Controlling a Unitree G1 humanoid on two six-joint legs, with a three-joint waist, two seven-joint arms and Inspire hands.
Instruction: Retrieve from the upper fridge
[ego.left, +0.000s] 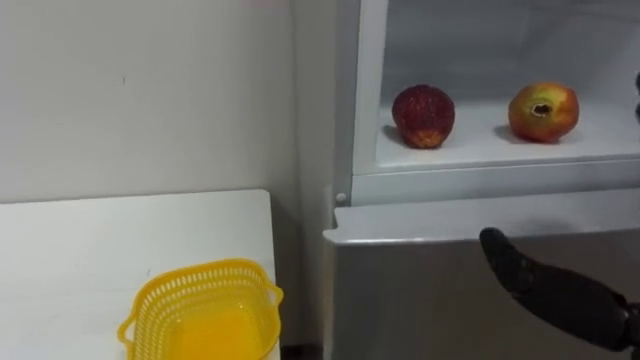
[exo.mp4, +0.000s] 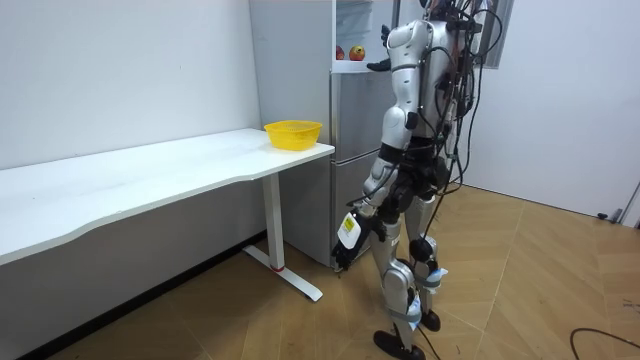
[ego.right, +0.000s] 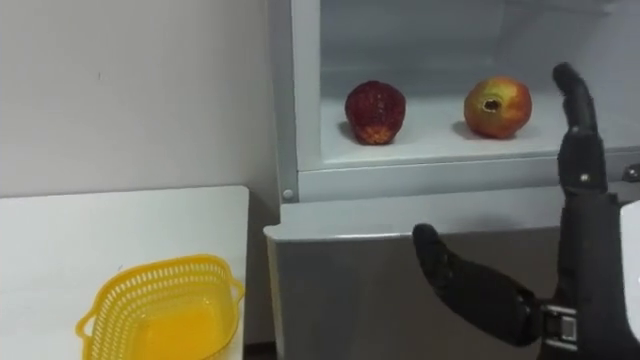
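Black right robot hand (ego.right: 585, 260) was raised in front of the open upper fridge compartment (ego.right: 430, 40). Its fingers (ego.right: 575, 110) were straight and pointed up, and the thumb reached out to the left across the grey lower door (ego.right: 350, 290). The hand was spread apart and held nothing.

The fingertips stood level with the white shelf (ego.right: 440, 135), toward its right end. They were just right of the red-and-yellow fruit (ego.right: 497, 107), with a strip of shelf showing between them.

Both fruits sat on that shelf, near its front edge. The red-and-yellow fruit lay right of centre, its dark pitted end facing outward. The dark red fruit (ego.right: 376, 112) lay nearer the left end, apart from the first.

To the left of the fridge (exo.mp4: 345, 150) stood a white counter (ego.right: 60, 230) against a pale wall (ego.right: 130, 90). A yellow mesh basket (ego.right: 160, 305) sat on it near the right edge, the edge nearest the fridge. The basket was upright.

In the room view the robot stood upright on the wooden floor (exo.mp4: 520, 280), facing the fridge, close to the counter's fridge end. The left robot hand (exo.mp4: 347, 238) hung low beside the thigh; it was open.
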